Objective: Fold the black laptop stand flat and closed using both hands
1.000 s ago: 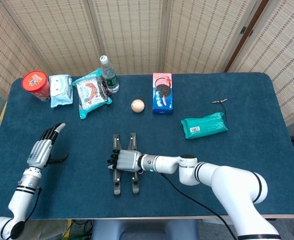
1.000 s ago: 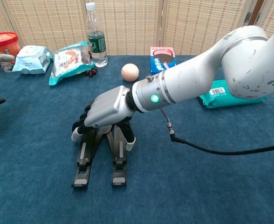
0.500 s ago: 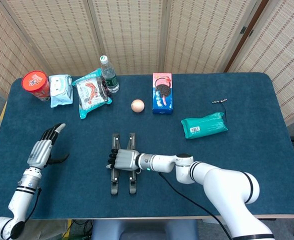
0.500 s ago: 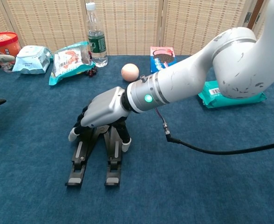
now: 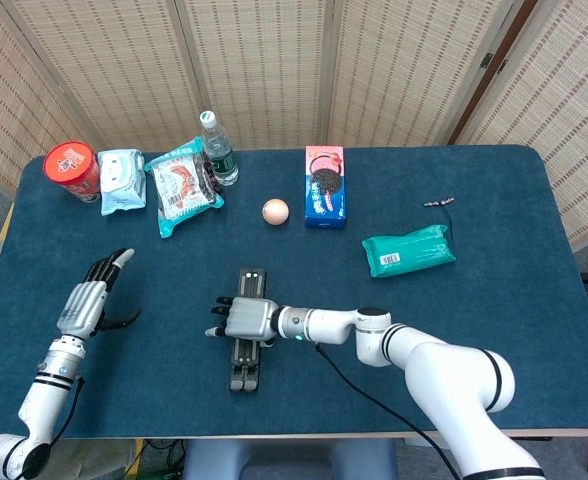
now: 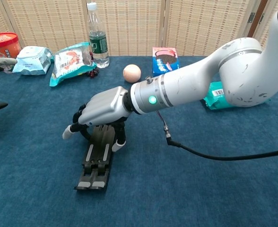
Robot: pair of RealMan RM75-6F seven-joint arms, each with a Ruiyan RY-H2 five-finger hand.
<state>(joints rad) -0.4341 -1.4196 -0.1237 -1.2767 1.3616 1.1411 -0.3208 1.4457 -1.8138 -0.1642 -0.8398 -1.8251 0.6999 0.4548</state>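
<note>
- The black laptop stand (image 5: 246, 335) is found flat on the blue tabletop (image 5: 494, 300), near its front edge and well in front of the egg (image 5: 275, 211), which serves as the landmark here
- Its two legs are seen drawn together side by side, touching or nearly so, so the stand is judged close to fully closed
- The right hand (image 5: 242, 319) is laid across the upper part of the stand, fingers curled down on both sides; the legs are judged to be squeezed together by this hold
- In the chest view the same right hand (image 6: 101, 109) is shown arched over the stand (image 6: 98, 161), with fingertips reaching the cloth on either side
- The left hand (image 5: 92, 300) is held open and empty, fingers apart, far to the left of the egg and well apart from the stand; it is not used on the stand at this moment, though both hands are called for
</note>
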